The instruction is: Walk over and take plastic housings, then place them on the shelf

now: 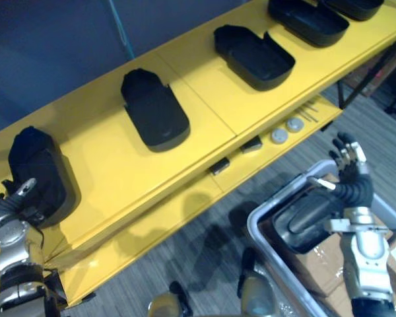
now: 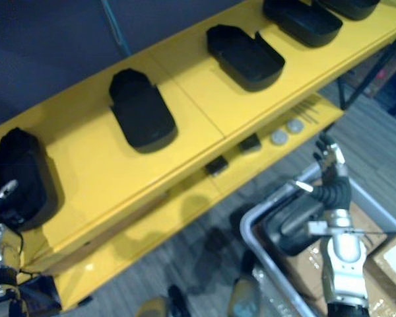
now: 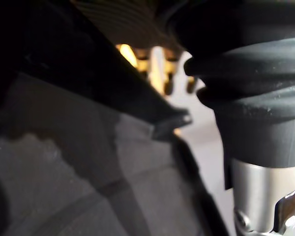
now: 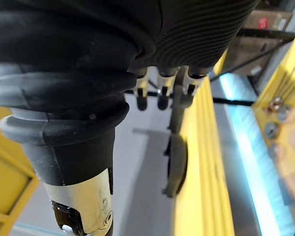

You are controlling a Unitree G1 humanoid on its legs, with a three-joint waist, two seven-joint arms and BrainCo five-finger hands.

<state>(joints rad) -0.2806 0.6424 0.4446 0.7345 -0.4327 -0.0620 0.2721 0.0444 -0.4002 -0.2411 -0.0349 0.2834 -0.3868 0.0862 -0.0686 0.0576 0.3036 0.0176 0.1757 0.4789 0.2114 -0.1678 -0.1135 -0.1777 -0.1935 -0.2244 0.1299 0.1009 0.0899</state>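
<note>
We see a row of housings (image 1: 254, 56) already on the yellow shelf (image 1: 204, 79), our left hand (image 1: 10, 201) at the leftmost housing (image 1: 43, 172) near the shelf's left end, grip unclear, and our right hand (image 1: 346, 165), loose-fingered and empty, over the grey bin (image 1: 277, 197), where another housing (image 1: 303, 221) waits.

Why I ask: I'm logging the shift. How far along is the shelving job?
Done: four plastic housings sit spaced along the yellow shelf. In hand: the left hand is at a fifth housing on the shelf's left end; its grip is unclear. Left: one housing lies in the grey bin beside the open right hand.
</note>
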